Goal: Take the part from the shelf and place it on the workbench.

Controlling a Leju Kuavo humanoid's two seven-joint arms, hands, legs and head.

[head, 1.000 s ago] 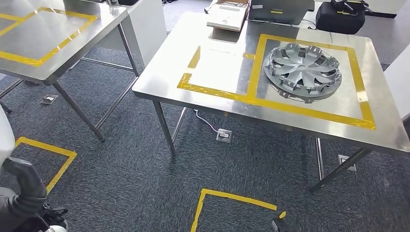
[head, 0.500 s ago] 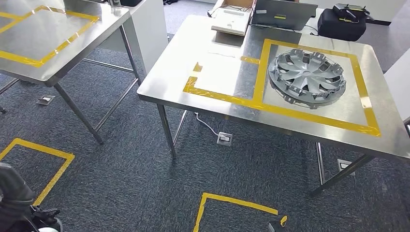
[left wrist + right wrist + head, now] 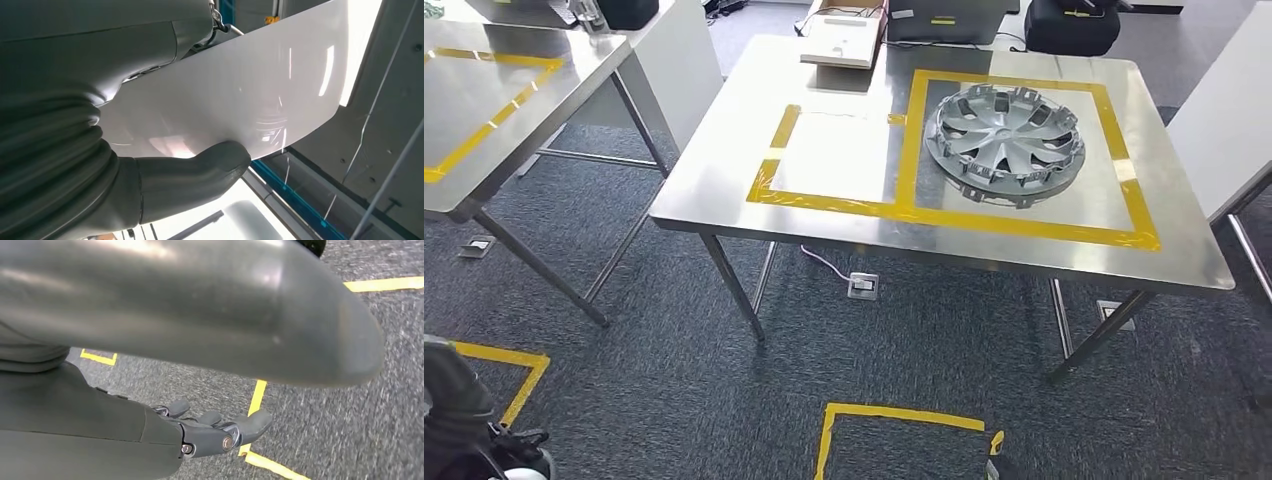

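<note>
In the left wrist view my left hand grips a white glossy panel, the part, with its thumb pressed against the panel's edge. The same hand appears dark at the bottom left of the head view, low beside my body. The steel workbench, marked with yellow tape rectangles, stands ahead of me across the carpet. A silver hubcap lies inside its larger taped rectangle. My right hand hangs above the carpet with its fingers stretched out and nothing in them.
A second steel table stands to the left. A cardboard box and a black bag sit at the workbench's far edge. A white surface borders its right side. Yellow tape marks the carpet in front; a floor socket lies under the bench.
The whole picture has shifted: the camera has turned, and the workbench now sits more squarely in front. My left hand has sunk lower in the head view.
</note>
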